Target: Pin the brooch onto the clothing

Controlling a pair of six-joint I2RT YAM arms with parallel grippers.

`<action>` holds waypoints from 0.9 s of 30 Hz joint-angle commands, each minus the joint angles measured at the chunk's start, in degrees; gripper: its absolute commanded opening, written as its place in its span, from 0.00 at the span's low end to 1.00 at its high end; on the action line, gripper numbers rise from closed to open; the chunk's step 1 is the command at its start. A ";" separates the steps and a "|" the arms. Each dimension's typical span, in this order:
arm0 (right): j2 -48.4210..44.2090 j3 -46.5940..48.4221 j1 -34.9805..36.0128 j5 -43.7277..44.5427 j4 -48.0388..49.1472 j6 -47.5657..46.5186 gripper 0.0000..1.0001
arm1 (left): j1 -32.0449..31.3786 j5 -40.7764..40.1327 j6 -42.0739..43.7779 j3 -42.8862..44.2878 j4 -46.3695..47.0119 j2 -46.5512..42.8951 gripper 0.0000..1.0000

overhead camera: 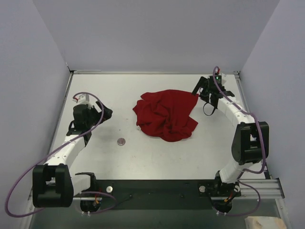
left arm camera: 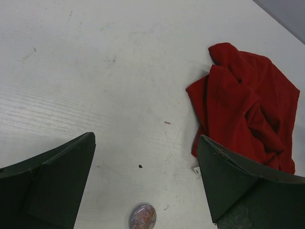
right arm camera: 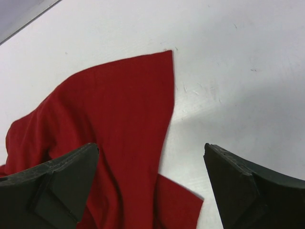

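Shirt (overhead camera: 166, 114) is left crumpled mid-counter (overhead camera: 95, 86); brooch (overhead camera: 121, 141) is laid apart, left of it. Left gripper (overhead camera: 108, 113) and right gripper (overhead camera: 198, 90) are spread wide, nothing grasped; the right is positioned over the shirt's corner.

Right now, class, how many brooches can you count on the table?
1. The brooch lies on the table, left of the crumpled red T-shirt and apart from it. More could be hidden under its folds.

Bright, even overhead light floods the white tabletop (overhead camera: 157, 157); the crumpled red fabric T-shirt (overhead camera: 167, 114) casts soft, faint shadows.
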 commanded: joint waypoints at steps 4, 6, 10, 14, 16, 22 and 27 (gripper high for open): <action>12.66 14.57 -1.79 -5.53 -8.87 1.23 1.00 | -2.24 8.59 2.41 11.88 2.88 10.11 0.97; 17.31 17.93 -2.06 -5.71 -11.77 1.23 0.99 | -4.00 7.55 2.50 14.69 1.39 12.41 0.97; 23.04 23.65 -2.67 -4.40 -15.20 0.96 0.94 | -8.84 4.82 3.81 24.78 -3.61 18.47 0.97; 27.08 28.92 -3.46 -2.29 -18.18 0.00 0.88 | -14.11 2.71 5.22 30.86 -8.78 21.21 0.97; 29.89 30.95 -3.90 -2.72 -19.85 -0.27 0.83 | -15.08 2.01 5.31 32.10 -9.51 21.74 0.97; 37.10 38.42 -3.29 -3.61 -23.28 0.26 0.72 | -15.97 3.58 5.05 35.01 -10.48 21.48 0.97; 42.55 44.83 -2.24 -2.55 -27.06 0.26 0.63 | -16.05 3.50 5.84 35.54 -10.74 19.90 0.97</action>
